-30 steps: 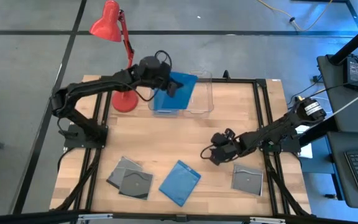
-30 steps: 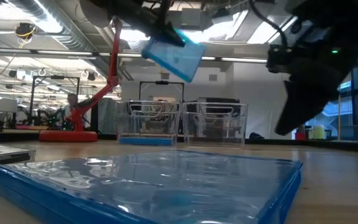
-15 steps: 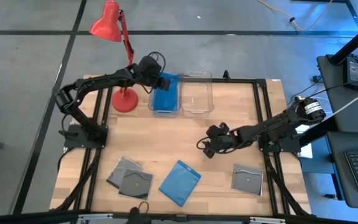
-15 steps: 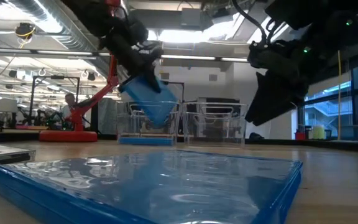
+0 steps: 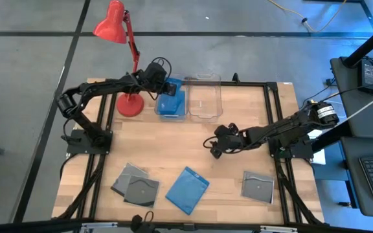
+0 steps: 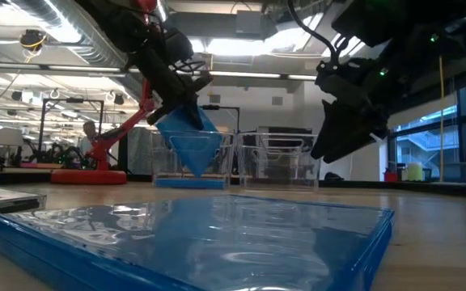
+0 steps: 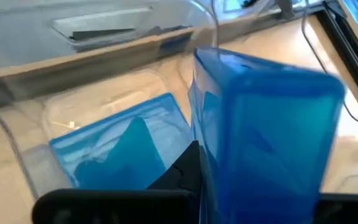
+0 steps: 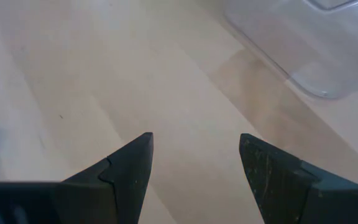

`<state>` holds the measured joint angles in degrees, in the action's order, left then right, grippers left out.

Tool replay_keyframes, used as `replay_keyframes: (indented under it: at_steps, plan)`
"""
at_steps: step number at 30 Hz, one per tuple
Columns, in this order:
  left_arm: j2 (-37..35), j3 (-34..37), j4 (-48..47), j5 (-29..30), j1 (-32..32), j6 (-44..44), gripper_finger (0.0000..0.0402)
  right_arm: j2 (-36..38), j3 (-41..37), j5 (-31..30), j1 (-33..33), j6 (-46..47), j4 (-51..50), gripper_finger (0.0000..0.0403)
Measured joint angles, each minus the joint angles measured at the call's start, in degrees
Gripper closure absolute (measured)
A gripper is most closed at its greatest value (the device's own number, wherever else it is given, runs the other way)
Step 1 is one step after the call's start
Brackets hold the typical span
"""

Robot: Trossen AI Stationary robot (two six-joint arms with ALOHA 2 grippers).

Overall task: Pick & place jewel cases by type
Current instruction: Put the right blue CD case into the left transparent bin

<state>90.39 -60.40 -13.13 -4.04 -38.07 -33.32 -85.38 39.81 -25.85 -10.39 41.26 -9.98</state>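
My left gripper (image 5: 166, 85) hangs over the left clear bin (image 5: 159, 111), shut on a bright blue jewel case (image 6: 188, 139). A second blue case (image 7: 120, 146) lies flat on that bin's floor. My right gripper (image 5: 214, 148) is open above bare table near the middle, its fingers (image 8: 129, 168) apart with nothing between them. A third blue case (image 5: 187, 189) lies flat near the table's near edge. Two smoky grey cases (image 5: 135, 186) overlap at the near left. Another grey case (image 5: 258, 186) lies at the near right. My left gripper holds the blue case by its upper part (image 6: 176, 113), slanting down from above. In the left wrist view the case (image 7: 266, 143) stands on edge beside a dark finger (image 7: 180, 175). It hangs steeply tilted, its lowest corner (image 6: 197, 168) down inside the left bin.
A second clear bin (image 5: 205, 97), holding nothing, stands to the right of the first at the far edge; its corner shows in the right wrist view (image 8: 303, 50). A red desk lamp (image 5: 125, 65) stands at the far left. Black frame rails run along the table's sides.
My left gripper has come down and toward the far left over the left bin. It has tipped the blue case from a lesser tilt to a steeper one, with one corner inside the bin. My right gripper has moved toward the table's left and a little toward the far edge, still open.
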Motion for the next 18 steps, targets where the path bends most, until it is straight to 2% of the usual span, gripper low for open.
replay_keyframes:
  at_steps: [11,18]
  plan:
    - [3.2,-0.1,0.5,-0.1,0.4,-1.1,0.0380,0.0,0.0,0.0,1.1,-2.6,2.6,0.0160]
    - [5.5,-0.1,0.1,-1.9,0.5,-2.2,0.0342,0.0,0.0,0.1,1.1,-3.1,3.0,0.0160]
